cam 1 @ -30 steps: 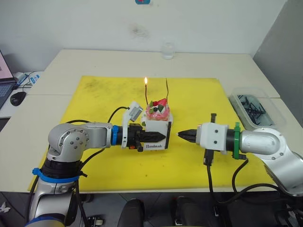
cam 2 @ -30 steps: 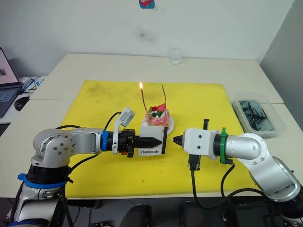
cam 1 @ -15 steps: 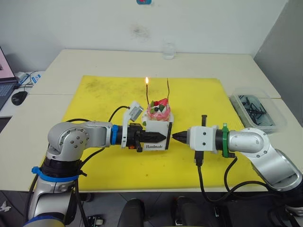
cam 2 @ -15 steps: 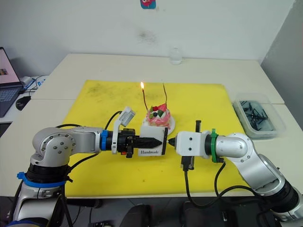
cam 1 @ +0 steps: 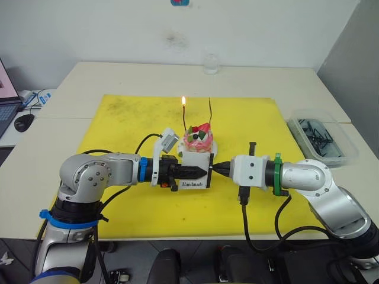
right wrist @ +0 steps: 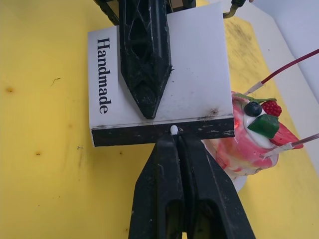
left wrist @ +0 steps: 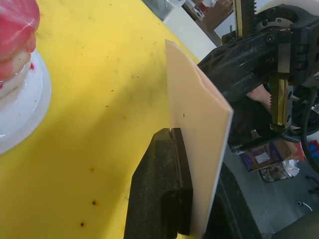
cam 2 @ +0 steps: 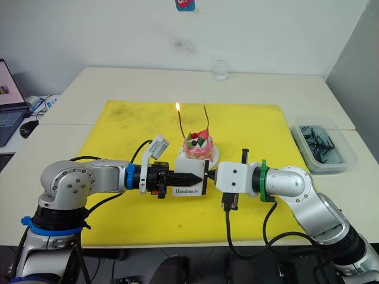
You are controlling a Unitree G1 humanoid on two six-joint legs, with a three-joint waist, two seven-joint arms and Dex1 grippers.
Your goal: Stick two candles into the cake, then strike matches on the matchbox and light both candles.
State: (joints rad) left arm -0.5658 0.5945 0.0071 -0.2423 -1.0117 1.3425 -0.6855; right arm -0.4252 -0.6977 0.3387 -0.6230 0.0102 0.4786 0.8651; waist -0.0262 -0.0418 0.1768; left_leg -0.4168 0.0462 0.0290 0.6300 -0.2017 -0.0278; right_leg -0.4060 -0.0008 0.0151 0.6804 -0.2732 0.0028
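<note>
I've got the matchbox (cam 1: 197,170) standing on edge in my left hand (cam 1: 198,171), fingers clamped shut across its white face, just in front of the cake (cam 1: 198,141) on the yellow mat (cam 1: 118,118). Black strip (right wrist: 164,131) faces my right side. My right hand (cam 1: 217,168) is pinched tight on a match (right wrist: 173,130); the right wrist view shows its pale head poking out between the fingertips and sitting right on the strip.

One candle (cam 1: 184,115) is burning, flame up. The other candle (cam 1: 209,112) stands in the cake unlit, so this strike is for that one.

Now, doing it well: I want the head dragged along the length of the strip, not stabbed into it. Very little of the match sticks out past my fingers, so I judge it won't bend much, but a flare will be close to the pads. Steady, firm left grip, so the box doesn't twist or tip toward the cake. One quick, even stroke with light pressure. Too hard and the head may crumble or the box slides. Once it catches, I'll need to lift clear of the box and come to the unlit wick from the side, keeping away from the flame already going.

The tray (cam 1: 323,139) sits off to my right on the desk (cam 1: 89,77).
</note>
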